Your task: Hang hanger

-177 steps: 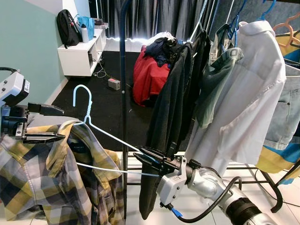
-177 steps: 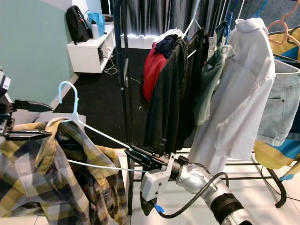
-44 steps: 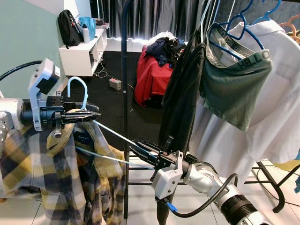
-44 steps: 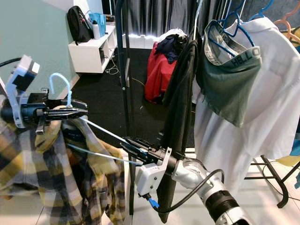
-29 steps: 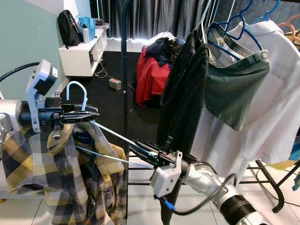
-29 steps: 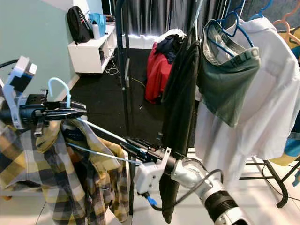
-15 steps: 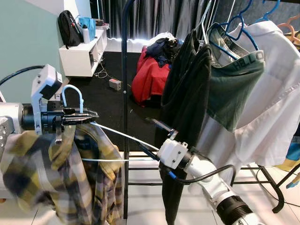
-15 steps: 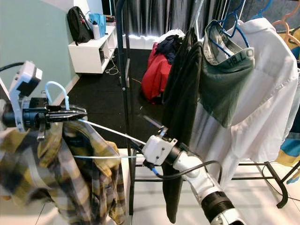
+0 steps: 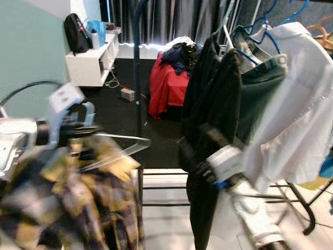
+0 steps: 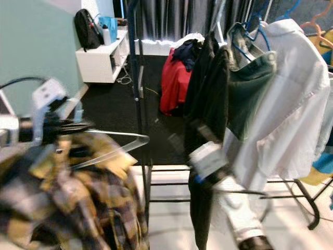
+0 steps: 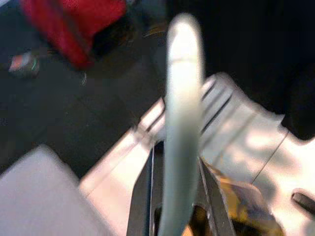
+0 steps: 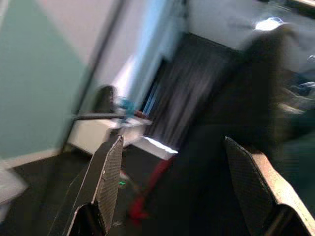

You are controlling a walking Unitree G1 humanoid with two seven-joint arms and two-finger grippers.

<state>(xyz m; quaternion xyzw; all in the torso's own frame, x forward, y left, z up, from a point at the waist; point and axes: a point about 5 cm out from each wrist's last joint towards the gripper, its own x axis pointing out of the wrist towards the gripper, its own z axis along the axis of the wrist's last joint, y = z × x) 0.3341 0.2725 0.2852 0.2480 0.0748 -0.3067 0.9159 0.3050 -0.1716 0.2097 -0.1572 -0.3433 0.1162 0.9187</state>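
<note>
A pale blue wire hanger [image 9: 117, 141] carries a yellow plaid shirt [image 9: 67, 208] at the lower left, all blurred by motion. My left gripper [image 9: 86, 130] is shut on the hanger's neck, just below the hook [image 11: 182, 98], whose curve rises between the black fingers [image 11: 145, 196]. My right gripper [image 12: 177, 187] is open with nothing between its fingers [image 12: 106, 172]. Its blurred arm [image 9: 229, 162] is in front of the hanging black garment [image 9: 208, 104]. The rack's dark blue upright pole [image 9: 136, 78] stands between the two arms.
A green garment [image 9: 260, 94] and a white shirt [image 9: 299, 104] hang on the rack to the right. A red clothes pile [image 9: 164, 86] lies on the dark carpet behind. A white shelf [image 9: 86, 65] with a backpack stands at the back left. Rack base bars [image 9: 166, 187] cross the floor.
My right gripper has let go of the hanger's arm and swung away to the right, toward the black garment. The hanger and shirt swing from my left gripper.
</note>
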